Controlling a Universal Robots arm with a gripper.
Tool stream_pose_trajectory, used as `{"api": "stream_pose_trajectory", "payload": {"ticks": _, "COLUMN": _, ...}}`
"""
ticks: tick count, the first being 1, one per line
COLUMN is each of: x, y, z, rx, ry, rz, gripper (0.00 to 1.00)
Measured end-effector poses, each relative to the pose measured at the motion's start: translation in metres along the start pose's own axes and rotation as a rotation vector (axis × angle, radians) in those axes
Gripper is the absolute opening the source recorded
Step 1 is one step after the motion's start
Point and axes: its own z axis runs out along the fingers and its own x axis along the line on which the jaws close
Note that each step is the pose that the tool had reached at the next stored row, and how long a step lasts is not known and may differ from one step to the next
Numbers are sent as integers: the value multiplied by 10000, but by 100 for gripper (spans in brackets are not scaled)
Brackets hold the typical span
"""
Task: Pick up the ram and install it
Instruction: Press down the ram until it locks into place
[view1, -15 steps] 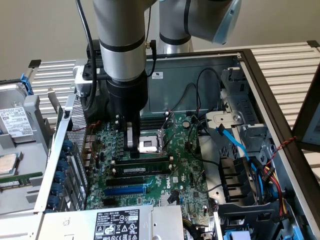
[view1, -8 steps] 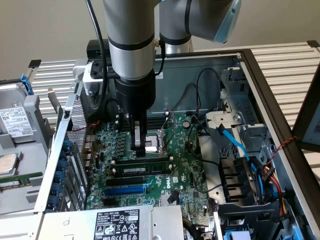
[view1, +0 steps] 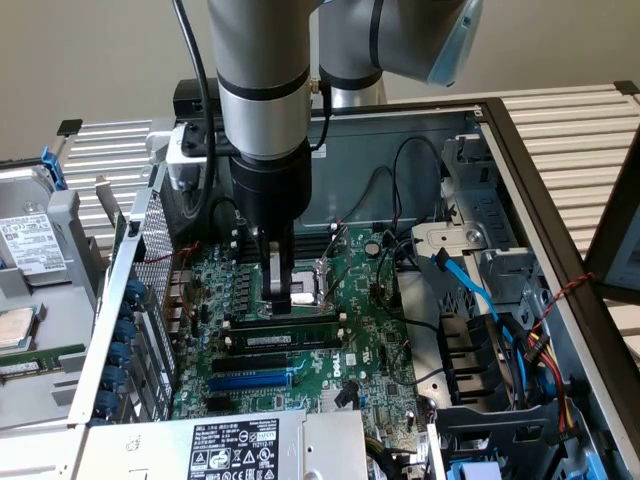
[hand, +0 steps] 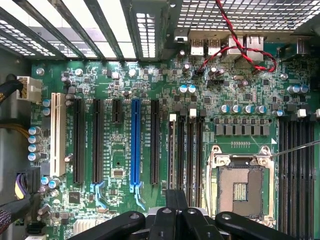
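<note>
The ram (view1: 285, 340), a narrow green stick with a white label, stands on edge in a black slot of the motherboard (view1: 370, 350), below the CPU socket (view1: 300, 275) in the exterior view. The slots beside it, closer to my gripper, are empty. My gripper (view1: 281, 298) hangs straight down over the socket's edge, fingers shut, tips just above this stick. I see nothing between the fingers. In the wrist view the shut gripper (hand: 176, 197) sits over the end of the memory slots (hand: 186, 150) beside the CPU socket (hand: 240, 187).
The case walls (view1: 520, 160) box in the board. Blue and black cables (view1: 470, 290) and a drive cage lie at the exterior view's right, a card bracket (view1: 130, 300) at its left. Outside the case at the left lie a hard drive (view1: 30, 245) and another green stick (view1: 40, 360).
</note>
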Motion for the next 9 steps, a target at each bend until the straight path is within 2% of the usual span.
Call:
{"api": "stream_pose_trajectory", "payload": {"ticks": 6, "x": 0, "y": -2, "z": 1, "rx": -21, "ry": 1, "rz": 31, "gripper": 10}}
{"api": "stream_pose_trajectory", "payload": {"ticks": 9, "x": 0, "y": -2, "z": 1, "rx": -8, "ry": -6, "rz": 497, "gripper": 10}}
